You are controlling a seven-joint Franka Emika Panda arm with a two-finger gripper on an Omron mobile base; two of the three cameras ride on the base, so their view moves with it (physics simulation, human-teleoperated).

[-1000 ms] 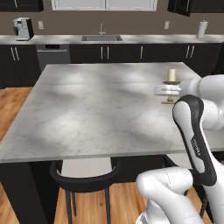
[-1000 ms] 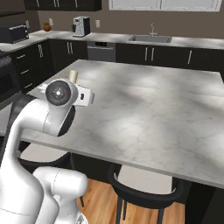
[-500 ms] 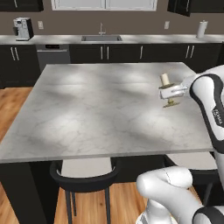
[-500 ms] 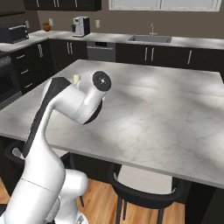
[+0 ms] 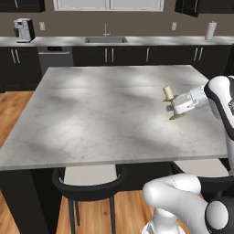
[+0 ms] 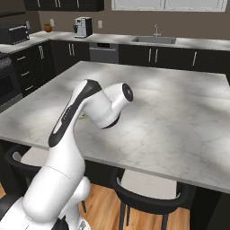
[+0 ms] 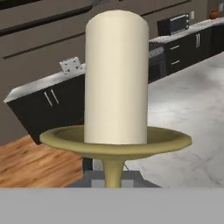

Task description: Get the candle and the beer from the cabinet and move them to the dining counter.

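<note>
Sink (image 5: pixel 105 39) mid wall worktop; coffee machine (image 5: pixel 23 30) far left of sink, paper towel roll (image 5: pixel 210 30) far right, dishwasher (image 5: pixel 56 57) below-left.

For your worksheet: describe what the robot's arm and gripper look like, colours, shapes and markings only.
The arm is built of glossy white rounded segments, with a black band along one link and a dark round cap on a joint. Its gripper is a pale grey, boxy block.
</note>
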